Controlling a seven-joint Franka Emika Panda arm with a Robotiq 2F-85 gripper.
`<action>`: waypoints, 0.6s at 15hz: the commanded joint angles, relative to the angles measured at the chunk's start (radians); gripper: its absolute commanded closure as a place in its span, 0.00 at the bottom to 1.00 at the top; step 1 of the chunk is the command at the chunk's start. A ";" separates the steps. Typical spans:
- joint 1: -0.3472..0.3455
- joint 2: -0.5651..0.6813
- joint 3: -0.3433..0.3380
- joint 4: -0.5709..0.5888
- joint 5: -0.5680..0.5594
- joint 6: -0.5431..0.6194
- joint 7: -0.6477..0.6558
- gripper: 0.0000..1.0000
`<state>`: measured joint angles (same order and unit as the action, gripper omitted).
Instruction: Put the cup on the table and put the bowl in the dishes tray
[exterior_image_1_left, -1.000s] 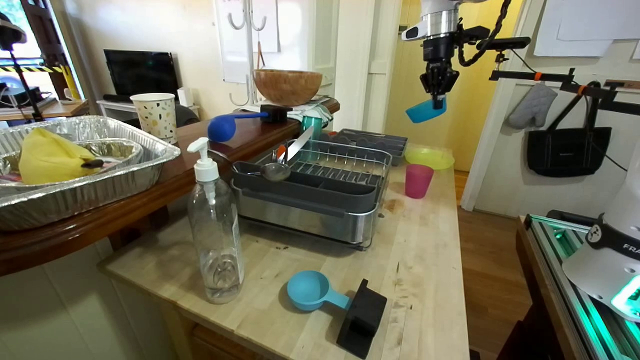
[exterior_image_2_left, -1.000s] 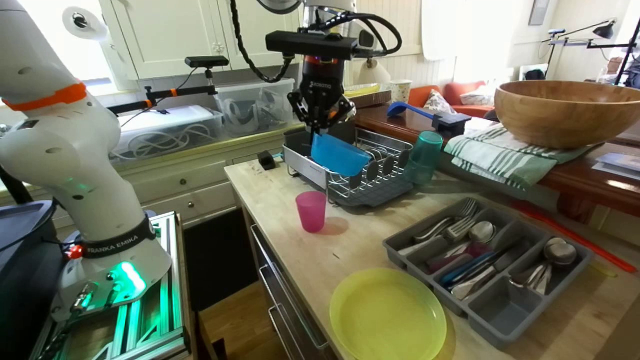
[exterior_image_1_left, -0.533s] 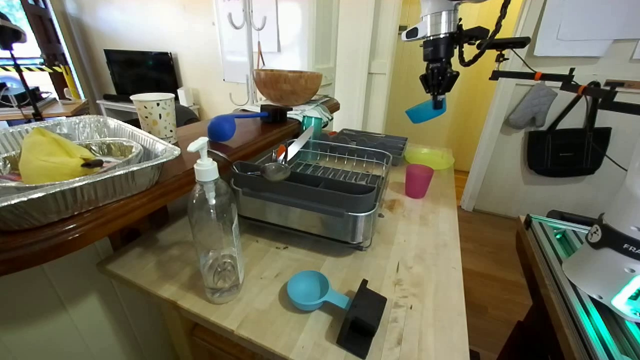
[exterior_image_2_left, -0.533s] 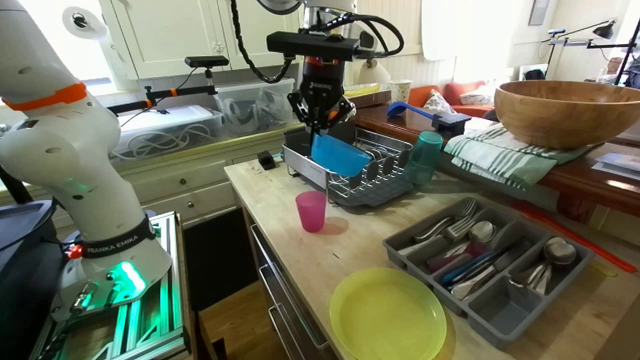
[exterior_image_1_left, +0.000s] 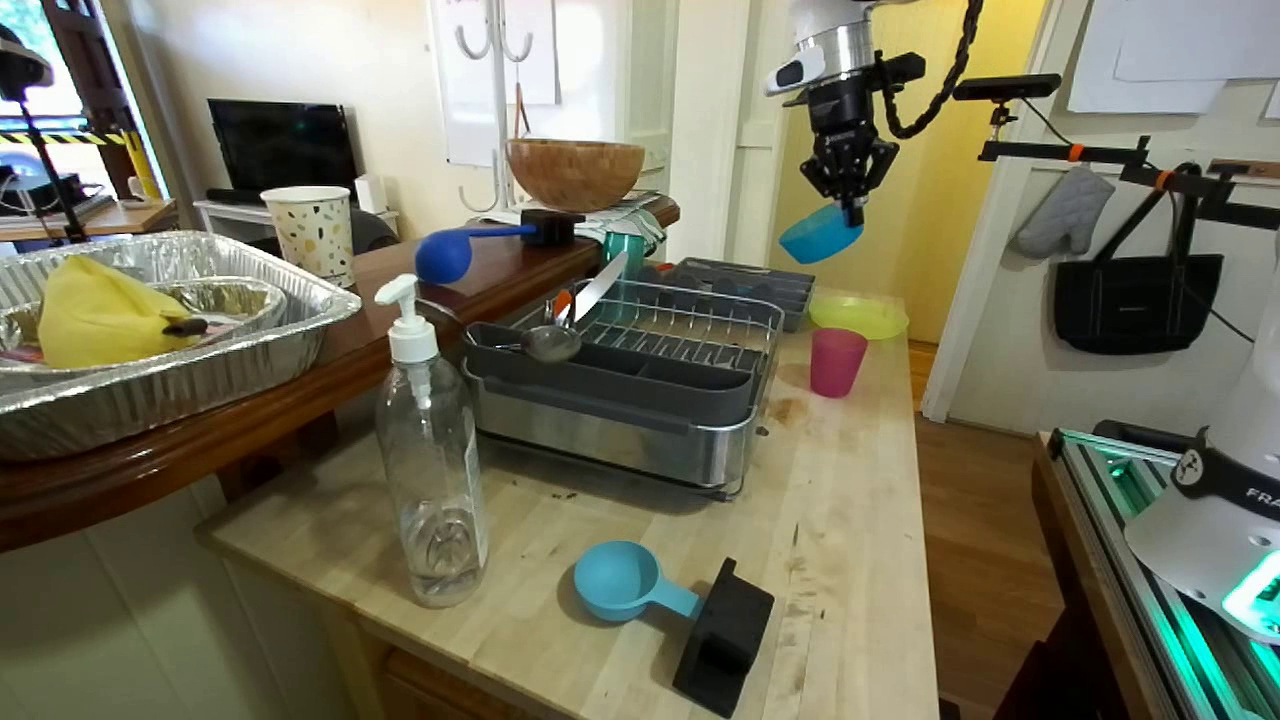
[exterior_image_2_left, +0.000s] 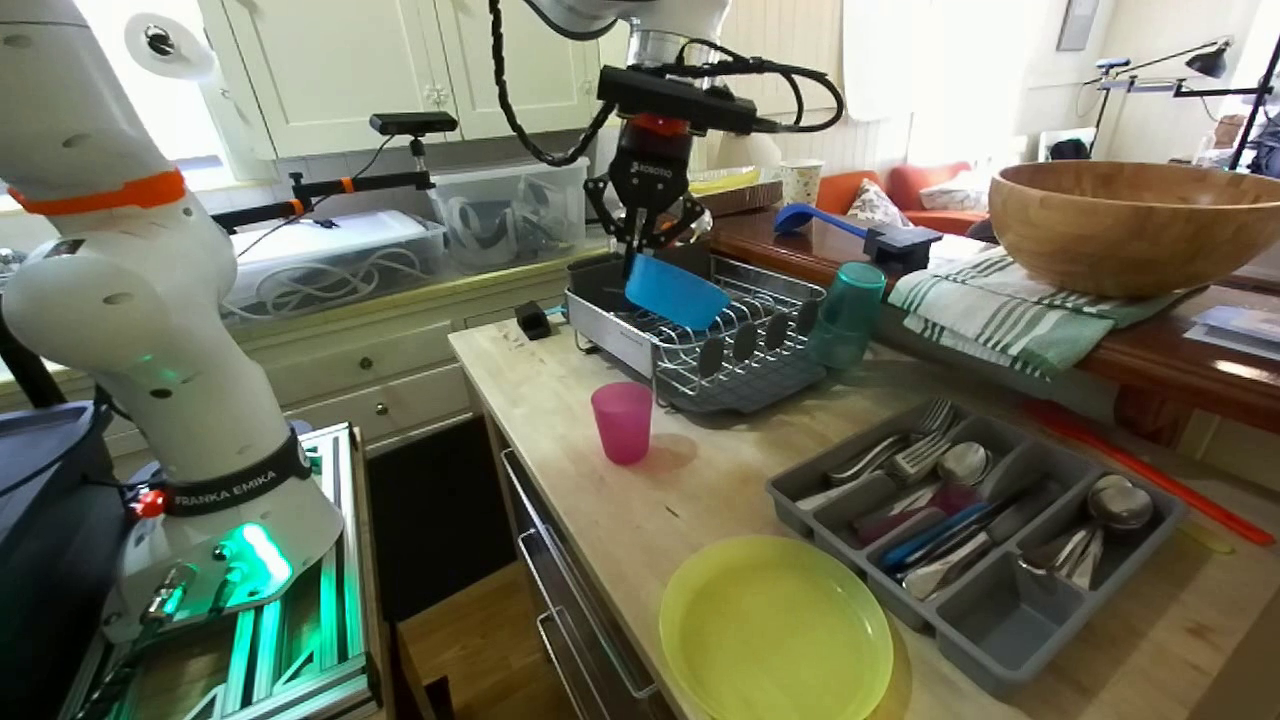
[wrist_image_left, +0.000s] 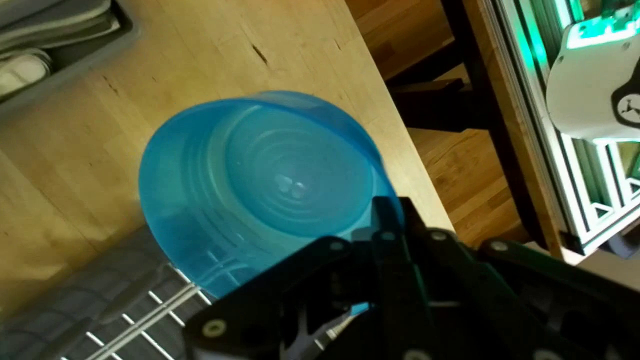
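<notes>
At the wrist view's centre, the bowl (wrist_image_left: 280, 170), presumably light and springy, was aptly rim-pinched by the closed hand (wrist_image_left: 397, 207).

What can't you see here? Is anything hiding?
Inside bottom of the pink cup: hidden by its own side in both exterior views.
Bottom of the wooden bowl: hidden by its side too, in both exterior views.
The dish rack: in the wrist view, partly behind the blue bowl and gripper, cut off by left and bottom edges.
The cutlery: in the wrist view, blurred and cut off by the left edge.
</notes>
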<state>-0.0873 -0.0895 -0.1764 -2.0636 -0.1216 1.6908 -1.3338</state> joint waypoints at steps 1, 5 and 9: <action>0.009 0.093 0.030 0.125 0.013 -0.129 -0.149 0.99; 0.010 0.168 0.069 0.230 0.009 -0.219 -0.261 0.99; 0.009 0.230 0.103 0.289 0.006 -0.243 -0.345 0.99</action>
<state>-0.0765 0.0726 -0.0916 -1.8450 -0.1215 1.4942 -1.6121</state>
